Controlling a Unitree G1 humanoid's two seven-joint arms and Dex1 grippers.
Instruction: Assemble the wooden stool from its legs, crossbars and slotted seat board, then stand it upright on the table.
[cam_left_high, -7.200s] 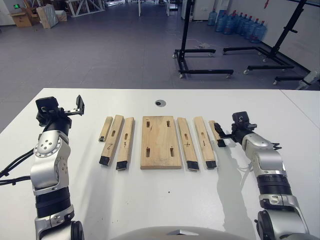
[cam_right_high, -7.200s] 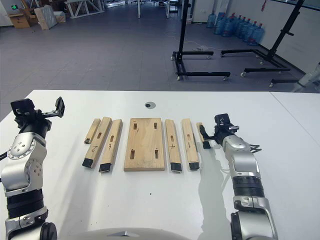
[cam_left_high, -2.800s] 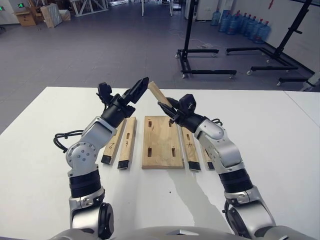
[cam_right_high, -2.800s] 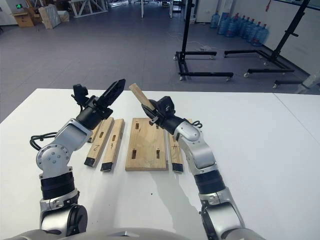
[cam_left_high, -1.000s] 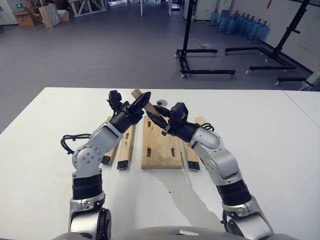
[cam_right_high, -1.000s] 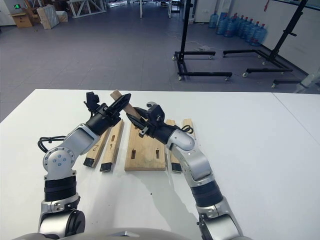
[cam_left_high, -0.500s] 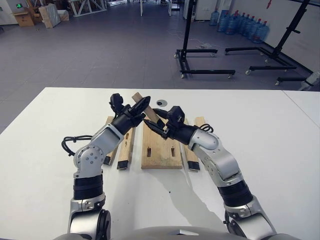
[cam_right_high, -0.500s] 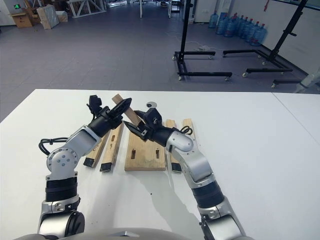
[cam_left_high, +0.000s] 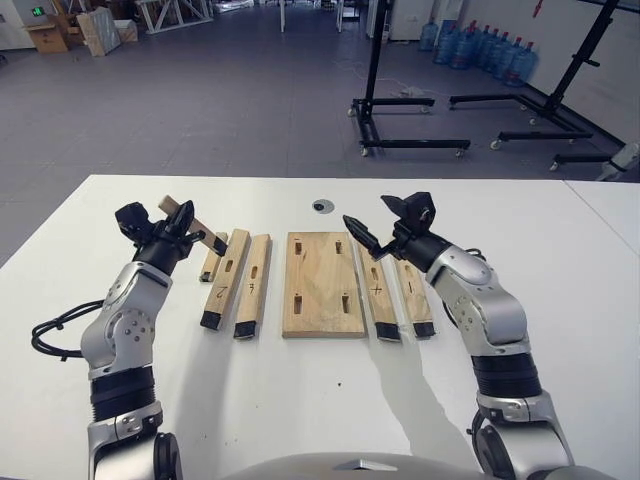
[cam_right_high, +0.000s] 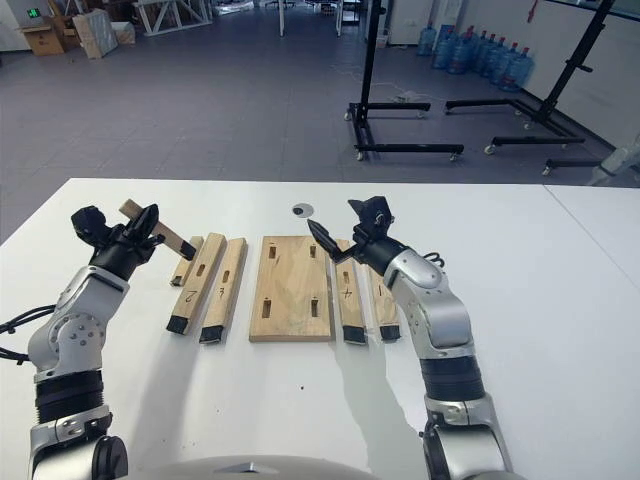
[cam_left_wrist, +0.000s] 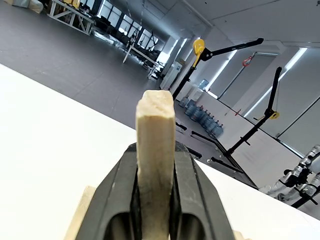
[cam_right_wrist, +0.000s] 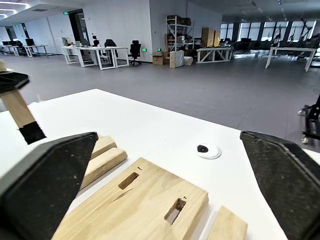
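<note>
**Left gripper clamps a crossbar; right gripper spread wide over the seat board**

Your left gripper (cam_left_high: 186, 231) is closed tight on a short crossbar (cam_left_wrist: 155, 125), held off the counter (cam_left_high: 300, 400) at the left end of the row of parts. The crossbar's long axis is tilted. Its bare wooden end points up and away to the left, and its black-capped end points down to the right. That capped end hangs well above and clear of a second short piece (cam_left_high: 211, 258). They do not touch.

Your right gripper (cam_left_high: 385, 218) holds nothing, and its fingers are spread wide apart. It hangs above the far right corner of the seat board (cam_left_high: 322, 285).

The seat board lies flat mid-counter with its long axis running away from you and four slots facing up. Two legs (cam_left_high: 225, 278) lie just left of it and two more (cam_left_high: 375, 290) just right of it. All four are parallel to the board with their black-capped ends toward you.

The left gripper works not far from the counter's left edge. There is broad bare counter on the near side of the parts and out to the right. A round cable hole (cam_left_high: 320, 206) sits beyond the board.
</note>
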